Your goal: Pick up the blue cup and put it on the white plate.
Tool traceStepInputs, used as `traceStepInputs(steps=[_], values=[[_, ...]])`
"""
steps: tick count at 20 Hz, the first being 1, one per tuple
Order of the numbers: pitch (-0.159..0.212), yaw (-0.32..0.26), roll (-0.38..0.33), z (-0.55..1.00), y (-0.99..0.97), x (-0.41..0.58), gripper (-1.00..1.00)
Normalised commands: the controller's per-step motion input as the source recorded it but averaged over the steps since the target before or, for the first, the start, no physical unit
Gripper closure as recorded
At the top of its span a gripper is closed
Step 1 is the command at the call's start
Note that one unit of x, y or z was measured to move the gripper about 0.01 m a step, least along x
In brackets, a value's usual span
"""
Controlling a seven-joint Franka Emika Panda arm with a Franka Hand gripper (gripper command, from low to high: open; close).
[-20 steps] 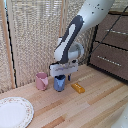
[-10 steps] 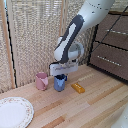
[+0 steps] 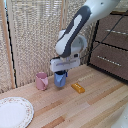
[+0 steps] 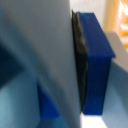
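The gripper has closed and risen since the earlier frames: the small blue mug-like cup (image 3: pixel 60 80) is lifted off the light wooden tabletop (image 3: pixel 95 102), with the arm's gripper (image 3: pixel 62 73) still right over its top. From the exterior view its fingers reach down around the cup's rim, and the wrist view shows a dark pad pressed flat against blue wall, so the fingers seem to be pinching the cup. Just beside it, toward the exterior view's left, stands a small pink cup (image 3: pixel 41 81). A small orange block (image 3: pixel 77 88) lies near on the other side. The large round white plate with speckled rim (image 3: pixel 15 112) sits well apart at the exterior view's lower left
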Motion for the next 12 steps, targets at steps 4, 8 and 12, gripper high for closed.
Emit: traceStepInputs(steps=[4,8,12], values=[[0.099,0.077,0.052,0.92,0.2,0.374,1.0],[0.13,0.018,0.012,0.76,0.74,0.361,1.0],[0.086,0.0,0.0,0.52,0.91,0.204,1.0]])
